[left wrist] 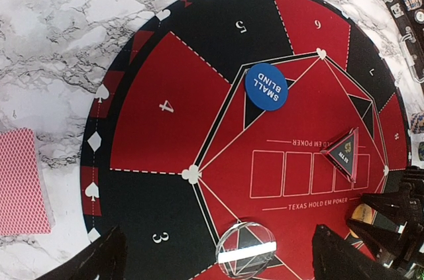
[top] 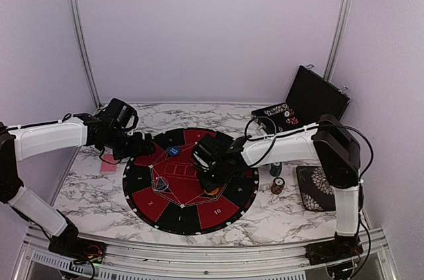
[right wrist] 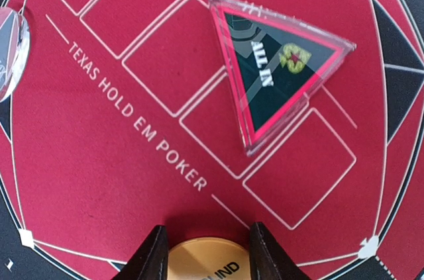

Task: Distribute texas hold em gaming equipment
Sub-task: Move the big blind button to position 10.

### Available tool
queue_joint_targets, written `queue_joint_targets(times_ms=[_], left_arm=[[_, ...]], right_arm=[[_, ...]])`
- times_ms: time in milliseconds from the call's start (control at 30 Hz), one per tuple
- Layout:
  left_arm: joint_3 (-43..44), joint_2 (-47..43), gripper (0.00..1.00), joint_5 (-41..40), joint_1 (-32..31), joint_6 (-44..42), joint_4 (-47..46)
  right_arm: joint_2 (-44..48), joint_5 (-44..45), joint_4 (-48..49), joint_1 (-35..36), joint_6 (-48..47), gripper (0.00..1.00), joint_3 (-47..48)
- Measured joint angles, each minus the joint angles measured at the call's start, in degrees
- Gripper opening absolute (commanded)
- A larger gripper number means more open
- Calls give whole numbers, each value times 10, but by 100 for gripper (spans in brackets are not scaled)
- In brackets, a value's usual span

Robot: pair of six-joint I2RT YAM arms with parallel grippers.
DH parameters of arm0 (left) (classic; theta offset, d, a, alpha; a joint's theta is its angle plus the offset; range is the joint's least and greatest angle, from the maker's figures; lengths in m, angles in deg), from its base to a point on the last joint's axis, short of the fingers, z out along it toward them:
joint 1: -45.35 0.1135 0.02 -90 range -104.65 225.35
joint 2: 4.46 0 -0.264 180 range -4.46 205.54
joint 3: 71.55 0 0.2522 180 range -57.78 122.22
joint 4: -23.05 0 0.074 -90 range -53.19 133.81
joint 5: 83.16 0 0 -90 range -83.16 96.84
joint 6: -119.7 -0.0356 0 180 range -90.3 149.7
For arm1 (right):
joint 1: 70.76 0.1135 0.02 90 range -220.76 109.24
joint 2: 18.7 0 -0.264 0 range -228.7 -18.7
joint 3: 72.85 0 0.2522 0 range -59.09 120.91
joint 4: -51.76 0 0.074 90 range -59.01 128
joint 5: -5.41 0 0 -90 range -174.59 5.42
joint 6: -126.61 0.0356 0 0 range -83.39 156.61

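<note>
The round red-and-black poker mat lies in the middle of the table. My right gripper is over the mat's centre, shut on an orange button disc marked BLIND; its fingers flank the disc just above the felt. A clear-edged triangular ALL IN marker lies beyond it. My left gripper is open and empty over the mat's left part, near a clear round disc. A blue SMALL BLIND disc lies further in. Pink-backed cards lie on the marble left of the mat.
The black hinged case stands open at the back right with chips inside. Two small chip stacks stand right of the mat, beside the dark flower-patterned tray. Metal frame posts rise at both back corners.
</note>
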State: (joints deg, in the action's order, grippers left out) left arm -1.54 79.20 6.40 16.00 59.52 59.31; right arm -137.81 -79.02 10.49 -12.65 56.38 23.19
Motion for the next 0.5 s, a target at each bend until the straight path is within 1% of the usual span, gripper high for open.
queue_joint_targets(times_ms=[300, 500], left_arm=[[0, 0, 99, 10, 0, 6, -1], [0, 0, 99, 11, 0, 7, -3]], right_arm=[[4, 0, 0, 13, 16, 40, -5], [4, 4, -5, 16, 17, 43, -2]])
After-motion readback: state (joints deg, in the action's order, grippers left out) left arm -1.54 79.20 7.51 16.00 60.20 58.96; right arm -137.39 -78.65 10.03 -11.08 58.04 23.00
